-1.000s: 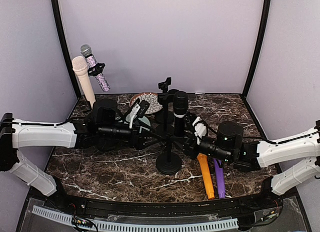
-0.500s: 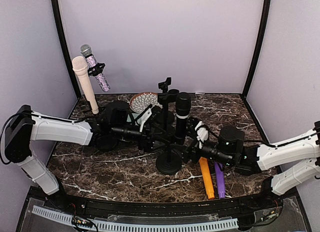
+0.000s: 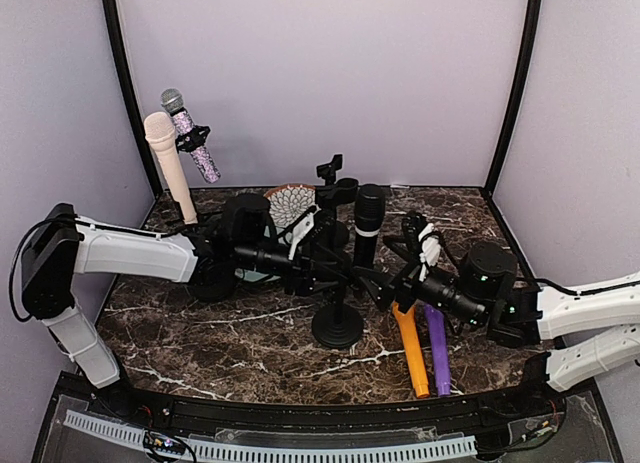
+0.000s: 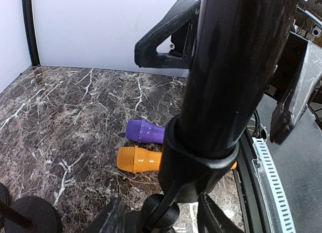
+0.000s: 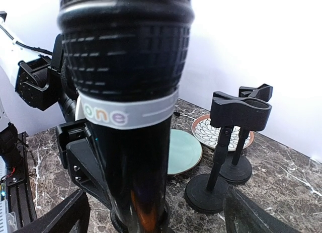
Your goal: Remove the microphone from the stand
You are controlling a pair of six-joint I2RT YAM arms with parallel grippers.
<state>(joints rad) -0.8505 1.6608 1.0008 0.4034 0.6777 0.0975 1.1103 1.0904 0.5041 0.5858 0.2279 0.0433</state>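
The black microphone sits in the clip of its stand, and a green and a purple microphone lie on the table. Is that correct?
Not quite: beside the purple microphone lies an orange microphone, not a green one, as the top external view shows. The black microphone does sit in the clip of its stand.

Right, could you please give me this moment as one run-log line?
phase: pre-removal | microphone: clipped in stand | left gripper: straddling stand post, grip unclear | right gripper: open, facing microphone
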